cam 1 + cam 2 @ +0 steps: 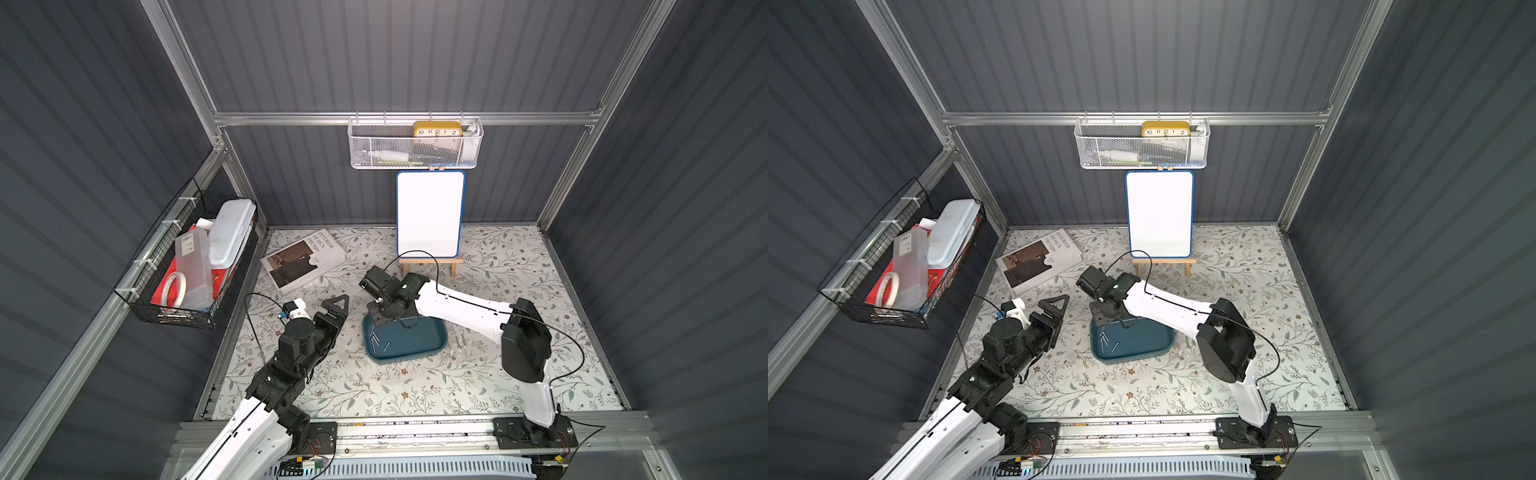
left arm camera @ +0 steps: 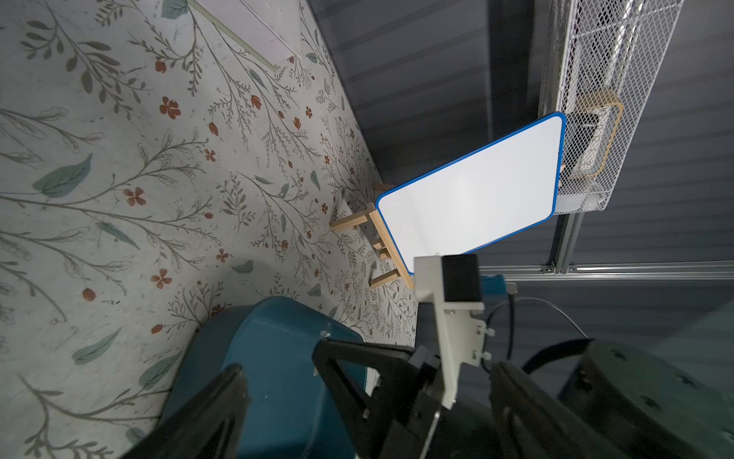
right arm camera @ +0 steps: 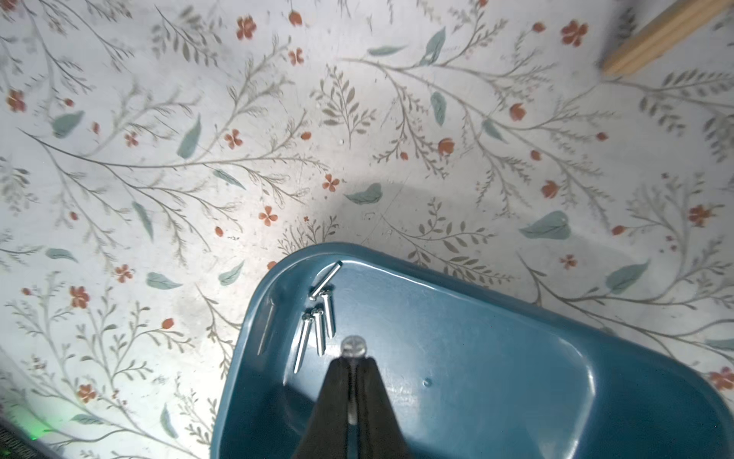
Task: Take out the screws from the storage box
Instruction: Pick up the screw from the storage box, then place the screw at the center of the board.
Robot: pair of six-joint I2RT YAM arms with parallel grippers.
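From my station, the floral tabletop (image 1: 374, 395) fills the floor of the cell. The right arm (image 1: 465, 309) reaches across it from the front rail, and the left arm (image 1: 291, 353) is raised on its own side. At the back wall a blue-rimmed whiteboard (image 1: 430, 214) stands on a small wooden easel, under a white mesh basket (image 1: 415, 145) with a yellow clock in it. A black wire basket (image 1: 187, 270) hangs on the left wall, and a design book (image 1: 303, 259) lies flat near it.

The storage box (image 1: 415, 340), a shallow teal tray, sits mid-table between the two arms. The right gripper (image 3: 353, 369) is down over the tray's far left corner. In the right wrist view I see its jaws pinched together on a single screw (image 3: 353, 345), whose round head pokes out just past the tips. The left gripper (image 1: 337, 309) hovers just beside the tray's left edge with its jaws spread wide and nothing between them.

Four loose screws (image 3: 319, 318) lie bunched inside the tray by that same corner. In both top views I make out a couple more screws on the table (image 1: 459, 341), just beside the tray's right rim.
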